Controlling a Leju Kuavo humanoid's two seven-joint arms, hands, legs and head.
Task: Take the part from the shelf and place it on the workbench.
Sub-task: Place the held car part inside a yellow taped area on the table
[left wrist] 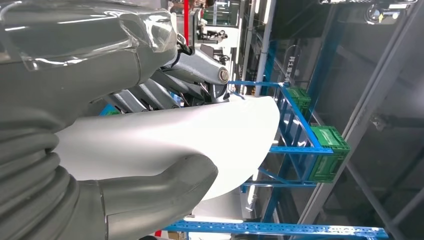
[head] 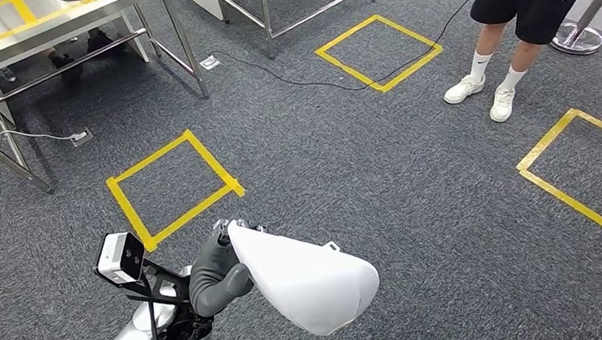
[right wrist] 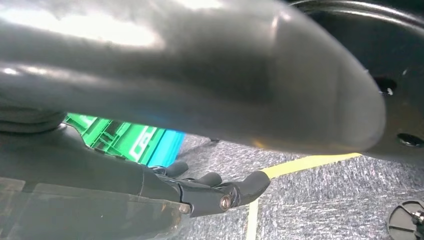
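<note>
The left hand (head: 218,275) grips the white curved part (head: 306,281), which hides most of its fingers, while the right hand (right wrist: 200,192), empty, shows blurred, partly curled fingers.

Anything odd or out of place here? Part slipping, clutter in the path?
Nothing stands out. The left hand grips the white part firmly, thumb under it. A black cable trails across the carpet by the yellow floor squares, and a person stands nearby.

I see the white, smooth, curved shell part (head: 311,287) held aloft just below the yellow floor square (head: 173,188).
</note>
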